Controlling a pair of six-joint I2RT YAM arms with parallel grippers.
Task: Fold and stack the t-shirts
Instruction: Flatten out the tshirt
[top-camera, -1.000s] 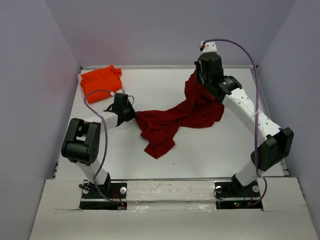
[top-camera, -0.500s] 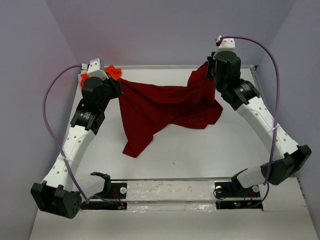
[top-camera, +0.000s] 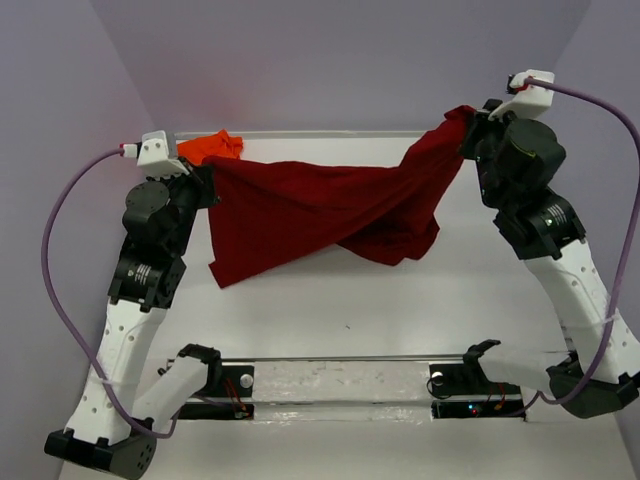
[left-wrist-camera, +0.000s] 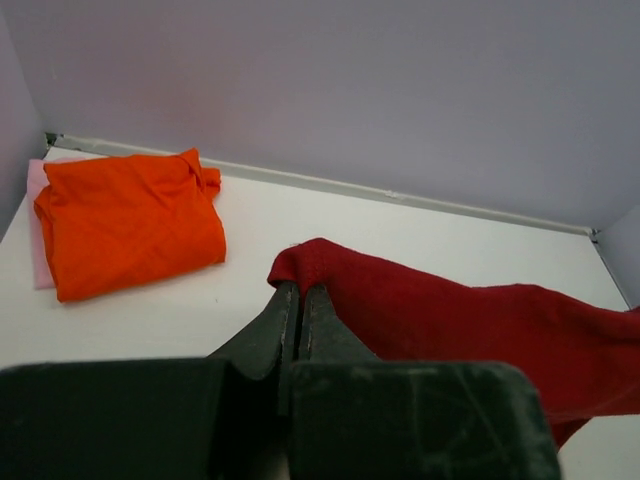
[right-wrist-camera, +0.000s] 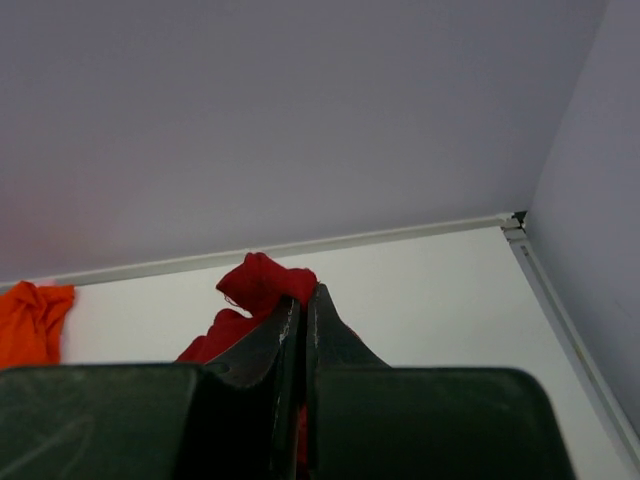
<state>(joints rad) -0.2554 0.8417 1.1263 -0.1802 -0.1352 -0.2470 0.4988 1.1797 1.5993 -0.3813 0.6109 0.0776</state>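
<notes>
1. Both arms have swung up and outward over the last second. The red shirt (top-camera: 320, 205) has gone from a low drape across the table (top-camera: 350, 320), already held by both grippers, to a sheet stretched between them.
2. At the back left, the left gripper (top-camera: 203, 178) has its fingers pressed together on one corner of the red shirt. Its wrist view shows the cloth pinched right at the fingertips.
3. High at the far right, the right gripper (top-camera: 470, 125) is likewise clamped on a bunched corner of the same shirt.
4. Between the two holds the red shirt sags, with a flap hanging down on the left and a twisted fold drooping on the right. Its lowest parts seem to brush the table, though from above I cannot be sure.
5. The orange shirt (top-camera: 210, 147) lies folded in the back left corner, just behind the left gripper.
6. As I judge it, the step in hand is spreading the red shirt so it can be laid flat for folding. The orange shirt looks finished, so the task is roughly half done.
7. The next move calls for lowering both holds together with the cloth kept taut, so it lands smooth in the middle of the table. It should stay clear of the orange shirt. The droop on the right may crease unless it is pulled out first.
</notes>
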